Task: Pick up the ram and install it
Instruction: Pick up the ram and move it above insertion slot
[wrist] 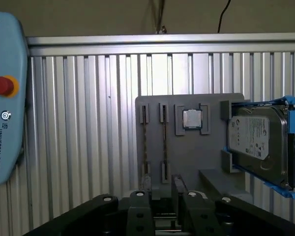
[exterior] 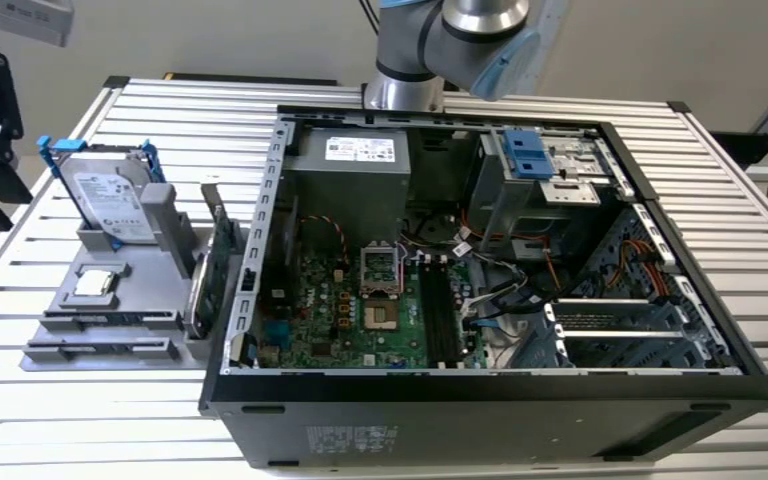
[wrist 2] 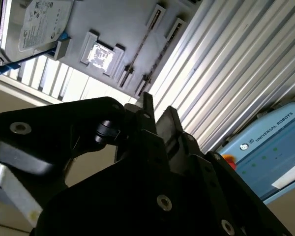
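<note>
Tool point(wrist: 179, 183) near white-labelled drive point(wrist: 258, 140).

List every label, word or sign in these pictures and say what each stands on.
Blue teach pendant: a maker's name in dark capitals beside a round logo; left unquoted as a brand.
Hard drive: white label, print too small to read.
Power supply: white label, too small to read.
Computer case: sticker on its side, too small to read.
</note>
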`<action>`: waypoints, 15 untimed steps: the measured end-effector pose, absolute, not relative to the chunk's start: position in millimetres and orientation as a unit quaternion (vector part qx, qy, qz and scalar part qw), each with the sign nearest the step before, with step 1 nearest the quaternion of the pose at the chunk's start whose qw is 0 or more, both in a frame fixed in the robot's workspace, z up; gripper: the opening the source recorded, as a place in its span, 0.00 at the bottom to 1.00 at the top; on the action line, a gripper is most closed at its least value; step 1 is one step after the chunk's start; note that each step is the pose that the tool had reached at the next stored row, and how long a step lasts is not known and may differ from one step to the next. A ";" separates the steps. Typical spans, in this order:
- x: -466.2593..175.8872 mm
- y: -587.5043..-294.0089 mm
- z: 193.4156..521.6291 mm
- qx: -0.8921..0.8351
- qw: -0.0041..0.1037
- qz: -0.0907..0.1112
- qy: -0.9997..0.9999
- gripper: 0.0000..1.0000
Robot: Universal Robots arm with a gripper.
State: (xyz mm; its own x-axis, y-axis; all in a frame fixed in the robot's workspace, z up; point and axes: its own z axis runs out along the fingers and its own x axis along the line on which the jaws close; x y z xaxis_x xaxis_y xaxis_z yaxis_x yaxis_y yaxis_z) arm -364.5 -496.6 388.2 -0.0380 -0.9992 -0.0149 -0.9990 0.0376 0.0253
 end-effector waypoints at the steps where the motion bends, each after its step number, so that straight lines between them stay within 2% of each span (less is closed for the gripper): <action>1: -364.5 -496.6 388.2 0.694 0.003 -0.014 -0.720 1.00; 15: -364.5 -496.5 383.6 0.694 -0.003 -0.008 -0.720 1.00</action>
